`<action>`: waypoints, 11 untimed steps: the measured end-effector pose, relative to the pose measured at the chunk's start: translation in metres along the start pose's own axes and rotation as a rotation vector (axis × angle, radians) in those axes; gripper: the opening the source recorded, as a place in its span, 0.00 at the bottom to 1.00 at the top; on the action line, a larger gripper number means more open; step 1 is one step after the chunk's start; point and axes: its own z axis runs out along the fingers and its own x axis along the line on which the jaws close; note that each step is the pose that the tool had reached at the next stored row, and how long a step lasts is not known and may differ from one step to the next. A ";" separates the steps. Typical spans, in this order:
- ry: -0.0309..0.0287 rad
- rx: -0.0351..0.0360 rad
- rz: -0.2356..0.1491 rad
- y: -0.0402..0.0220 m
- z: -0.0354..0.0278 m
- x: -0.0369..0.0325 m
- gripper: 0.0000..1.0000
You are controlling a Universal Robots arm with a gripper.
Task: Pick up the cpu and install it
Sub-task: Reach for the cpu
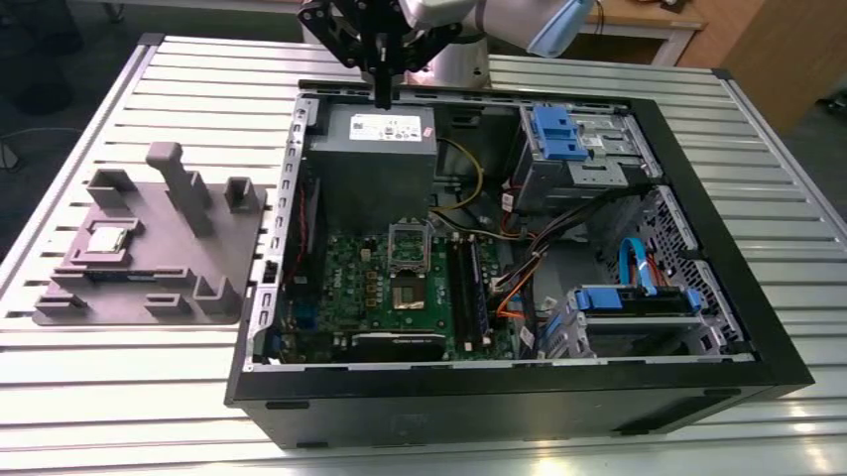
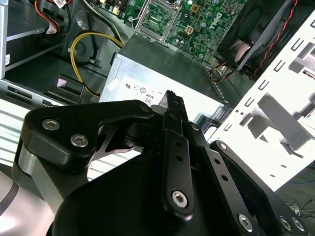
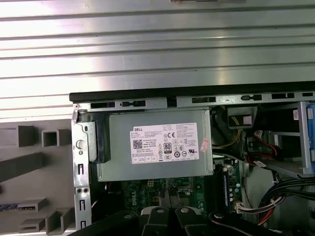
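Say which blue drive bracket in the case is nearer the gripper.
The blue bracket beside the power supply, which the gripper hangs over. The other blue bracket sits lower in the exterior view, toward the near edge of the case.

Open air lies above the power supply box point(image 1: 375, 149), where the gripper point(image 1: 384, 97) hangs, fingers together, over its edge by the case rim. On the box's opposite side the motherboard point(image 1: 384, 297) is open from above, hemmed by memory slots point(image 1: 470, 278) and loose cables point(image 1: 523, 283); a drive cage point(image 1: 576, 149) crowds the box's side toward the exterior view's right. Past the case wall point(image 1: 294, 178) on its other side, tall posts point(image 1: 179, 183) stand near the cpu point(image 1: 106, 239).
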 end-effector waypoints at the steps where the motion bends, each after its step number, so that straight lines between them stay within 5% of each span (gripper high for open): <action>1: 0.0000 0.0000 0.000 0.0000 0.0000 0.0002 0.11; 11: 0.0000 0.0000 0.000 -0.0002 -0.0001 0.0026 0.11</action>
